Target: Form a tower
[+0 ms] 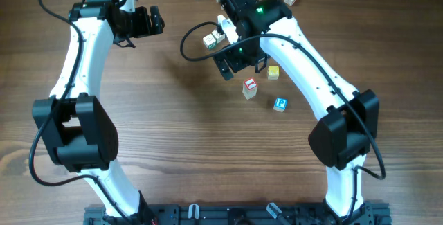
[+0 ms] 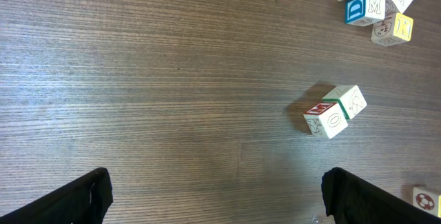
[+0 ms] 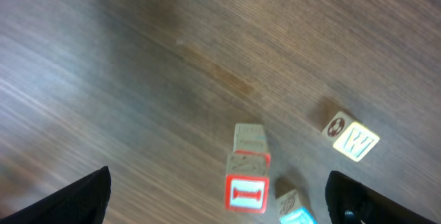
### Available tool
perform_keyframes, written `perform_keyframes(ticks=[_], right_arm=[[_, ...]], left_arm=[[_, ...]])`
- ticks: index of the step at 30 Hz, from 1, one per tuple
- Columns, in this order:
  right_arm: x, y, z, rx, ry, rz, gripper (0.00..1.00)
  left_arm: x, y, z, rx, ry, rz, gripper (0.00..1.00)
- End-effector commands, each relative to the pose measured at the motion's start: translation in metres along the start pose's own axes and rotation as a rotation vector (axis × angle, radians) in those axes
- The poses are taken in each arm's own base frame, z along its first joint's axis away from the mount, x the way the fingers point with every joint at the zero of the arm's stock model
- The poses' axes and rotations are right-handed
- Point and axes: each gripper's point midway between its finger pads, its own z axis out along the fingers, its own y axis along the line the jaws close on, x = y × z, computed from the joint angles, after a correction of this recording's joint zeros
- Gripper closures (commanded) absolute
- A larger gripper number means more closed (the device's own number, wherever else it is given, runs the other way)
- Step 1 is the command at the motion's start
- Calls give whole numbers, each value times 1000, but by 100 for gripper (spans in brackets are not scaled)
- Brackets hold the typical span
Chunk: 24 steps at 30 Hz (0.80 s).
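Left fingers (image 2: 76, 196) and right fingers (image 3: 72, 196) both fully spread, empty; a low right-arm sweep could topple the tower (image 3: 247, 172).

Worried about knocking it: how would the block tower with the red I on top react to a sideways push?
The tower is narrow and its cubes seem slightly offset, so a high push would probably tip it. The cubes look rigid, light wood; loosely stacked, they would likely slide apart.
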Motion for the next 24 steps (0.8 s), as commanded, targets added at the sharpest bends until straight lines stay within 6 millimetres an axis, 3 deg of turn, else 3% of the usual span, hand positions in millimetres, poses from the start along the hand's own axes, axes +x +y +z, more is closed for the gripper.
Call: perform_keyframes(ticks=[1, 11, 20, 24], right_arm=[[13, -7, 34, 19, 55, 9, 0], [44, -13, 87, -30, 124, 57, 0], [46, -15, 99, -31, 135, 62, 4], [58, -16, 111, -32, 156, 68, 5]], left_arm=[[0, 0, 2, -1, 2, 0, 0], [0, 0, 2, -1, 2, 0, 0], [0, 0, 2, -1, 2, 0, 0], [0, 0, 2, -1, 2, 0, 0]])
